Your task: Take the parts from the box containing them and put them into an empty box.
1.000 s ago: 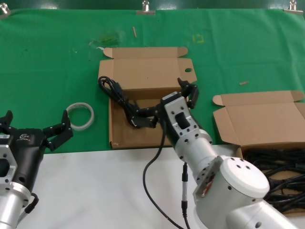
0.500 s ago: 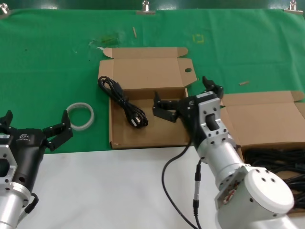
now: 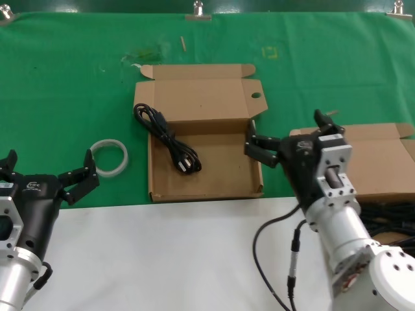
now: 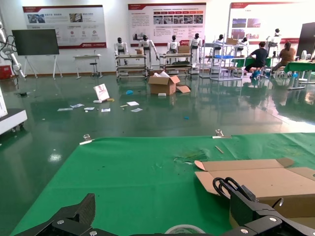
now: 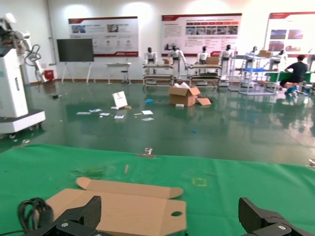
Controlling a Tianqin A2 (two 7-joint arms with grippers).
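Cords are the thing to fetch next: one black cord (image 3: pixel 170 140) is lying in the box with the holed lid tab (image 3: pixel 206 178), while the rest are heaped in the box containing them (image 3: pixel 382 217), right of the holed box and partly hidden behind the right arm. The right gripper (image 3: pixel 288 138) is hanging empty with its fingers spread wide, between the two boxes and just beside the holed box's right wall. A good pick probably means lowering over a single looped bundle rather than a stray plug, closing across the bunched strands, and lifting straight up so neighbouring cords are not dragged out. The left gripper (image 3: pixel 48 168), also wide open, is idling well left of the holed box, near the white ring (image 3: pixel 109 157).
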